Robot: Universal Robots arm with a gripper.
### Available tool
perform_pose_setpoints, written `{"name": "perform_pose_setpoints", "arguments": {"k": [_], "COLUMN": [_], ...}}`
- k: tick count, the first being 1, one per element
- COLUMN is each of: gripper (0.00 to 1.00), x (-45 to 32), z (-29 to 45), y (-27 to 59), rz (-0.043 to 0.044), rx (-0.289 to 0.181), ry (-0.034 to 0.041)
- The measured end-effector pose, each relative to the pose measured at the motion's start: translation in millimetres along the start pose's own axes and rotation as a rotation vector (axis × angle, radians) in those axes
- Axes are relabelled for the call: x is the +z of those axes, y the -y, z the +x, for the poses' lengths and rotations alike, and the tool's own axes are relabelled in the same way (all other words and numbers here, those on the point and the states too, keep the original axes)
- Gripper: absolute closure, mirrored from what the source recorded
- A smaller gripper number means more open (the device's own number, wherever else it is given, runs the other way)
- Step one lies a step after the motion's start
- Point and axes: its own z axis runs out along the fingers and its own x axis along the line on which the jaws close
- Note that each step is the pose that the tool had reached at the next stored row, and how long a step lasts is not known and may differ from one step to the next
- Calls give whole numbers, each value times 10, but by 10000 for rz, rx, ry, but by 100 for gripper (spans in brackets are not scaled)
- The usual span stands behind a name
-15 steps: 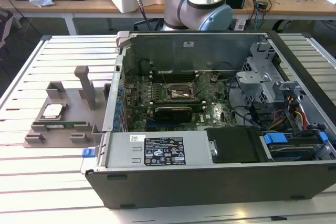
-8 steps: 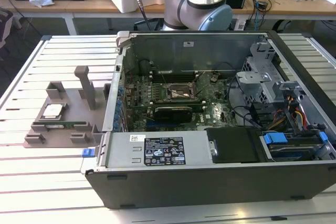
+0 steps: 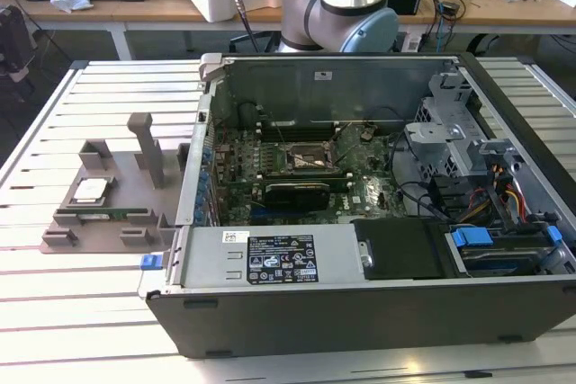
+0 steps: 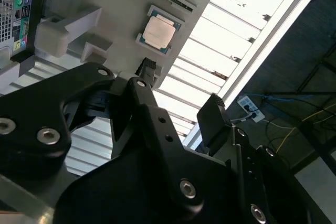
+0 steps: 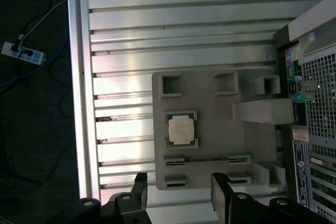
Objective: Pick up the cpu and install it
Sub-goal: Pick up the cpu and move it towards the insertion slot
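Observation:
The cpu (image 3: 90, 191) is a small silvery square chip lying flat in a recess of the grey holder (image 3: 135, 222), which rests on the slatted table at the exterior view's left of the computer case. Both wrist views show the cpu (image 5: 181, 128) (image 4: 158, 31) from above, apart from my gripper. My gripper (image 5: 180, 195) (image 4: 178, 95) hangs high over the holder's edge, open, with nothing between its black fingers (image 5: 140, 191). Inside the case, the dark square socket (image 3: 306, 161) with its metal frame sits on the motherboard.
The open computer case (image 3: 360, 294) fills the middle and the exterior view's right of the slatted metal table (image 3: 81, 312). A thin green memory stick (image 3: 112, 214) lies in the holder beside the cpu. An upright grey post (image 3: 148, 146) rises from the holder. Cables and drive bays (image 3: 495, 195) crowd the case.

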Motion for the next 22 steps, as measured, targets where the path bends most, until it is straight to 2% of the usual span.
{"name": "perform_pose_setpoints", "arguments": {"k": [5,15,22], "gripper": [40,40,40], "x": [48,219,292], "z": [1,2,2], "y": [2,9,13], "rz": [1,1,2], "rx": [2,1,1], "ry": [-2,-11,-12]}}
